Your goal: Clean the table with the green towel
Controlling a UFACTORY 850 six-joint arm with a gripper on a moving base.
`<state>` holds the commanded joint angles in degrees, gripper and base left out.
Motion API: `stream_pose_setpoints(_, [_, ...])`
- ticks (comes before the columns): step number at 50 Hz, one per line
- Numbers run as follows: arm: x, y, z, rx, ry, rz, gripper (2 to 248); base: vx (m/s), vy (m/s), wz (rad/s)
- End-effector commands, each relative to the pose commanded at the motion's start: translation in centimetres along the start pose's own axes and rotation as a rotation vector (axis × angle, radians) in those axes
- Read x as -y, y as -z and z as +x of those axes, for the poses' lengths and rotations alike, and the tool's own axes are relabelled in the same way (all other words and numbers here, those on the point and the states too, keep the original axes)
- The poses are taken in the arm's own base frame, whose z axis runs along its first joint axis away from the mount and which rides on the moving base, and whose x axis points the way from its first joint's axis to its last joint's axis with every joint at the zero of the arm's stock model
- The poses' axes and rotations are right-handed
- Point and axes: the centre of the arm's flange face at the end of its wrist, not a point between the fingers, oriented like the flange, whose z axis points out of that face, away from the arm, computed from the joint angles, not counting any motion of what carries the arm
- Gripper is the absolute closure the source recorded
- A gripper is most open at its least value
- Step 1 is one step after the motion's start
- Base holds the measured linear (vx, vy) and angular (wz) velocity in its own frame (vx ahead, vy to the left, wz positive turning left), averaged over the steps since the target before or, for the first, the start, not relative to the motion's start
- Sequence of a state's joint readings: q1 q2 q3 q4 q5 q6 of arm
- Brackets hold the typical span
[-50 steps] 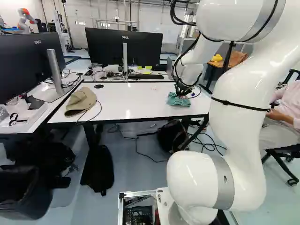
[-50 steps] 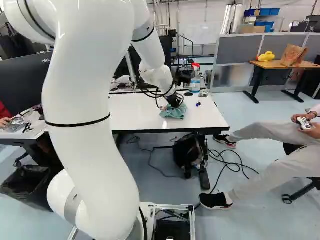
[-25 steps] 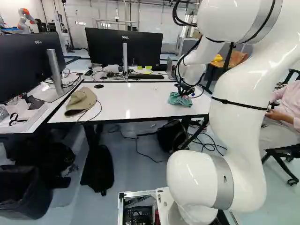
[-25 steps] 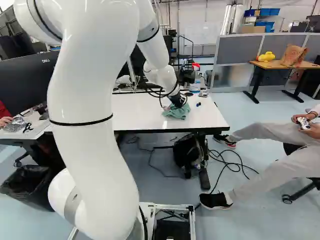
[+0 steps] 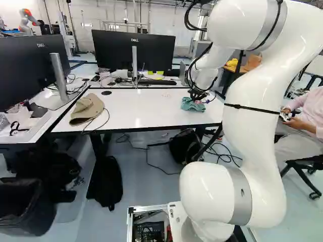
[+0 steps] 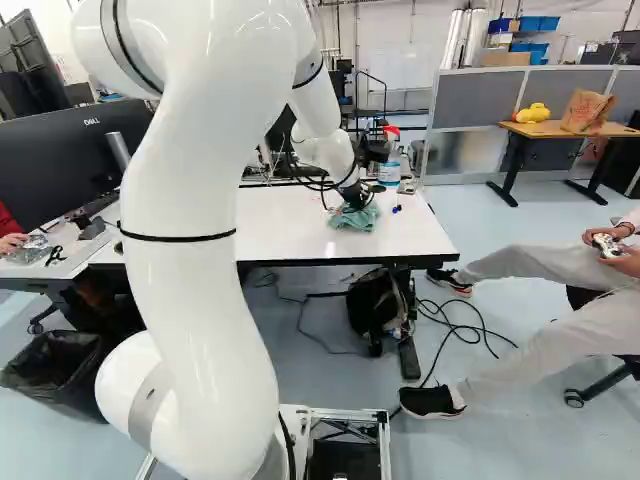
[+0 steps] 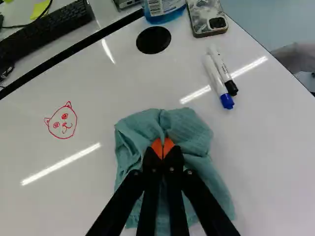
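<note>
1. The black two-fingered gripper (image 6: 354, 198) is near the centre of the right base view, pointing down; in the wrist view the gripper (image 7: 163, 149) is clenched, its orange pads drawn together on a gathered fold of cloth.
2. The green cloth towel (image 7: 172, 123), held by that fold, lies crumpled on the white rectangular table (image 5: 146, 113), right of centre in the left base view.
3. A red line drawing of a cat's face (image 7: 63, 122) marks the tabletop beside the towel, apart from it.
4. Two white cylindrical markers, one blue-capped (image 7: 216, 82), one black-capped (image 7: 224, 71), lie side by side, ahead of the gripper and beyond the towel.
5. Farther ahead are a flat black disc (image 7: 153, 40), a clear bottle of blue liquid (image 7: 165, 10) and a phone in a patterned case (image 7: 209, 18).
6. A tan fabric cap (image 5: 87, 110) rests on the table at centre left of the left base view.
7. A black rectangular monitor (image 5: 133, 50) stands behind the table, at upper centre of that view.
</note>
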<state>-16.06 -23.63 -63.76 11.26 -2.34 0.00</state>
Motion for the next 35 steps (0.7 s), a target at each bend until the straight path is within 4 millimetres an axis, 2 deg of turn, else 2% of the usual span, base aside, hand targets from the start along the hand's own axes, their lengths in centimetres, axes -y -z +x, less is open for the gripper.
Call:
stream_pose_setpoints(14, [2.1, 0.4, -1.0, 0.009, 0.03, 0.022, 227, 0.0, 0.0, 0.0])
stream_pose_setpoints(35, [4.3, 2.5, -3.8, 0.032, 0.069, 0.048, 227, 0.0, 0.0, 0.0])
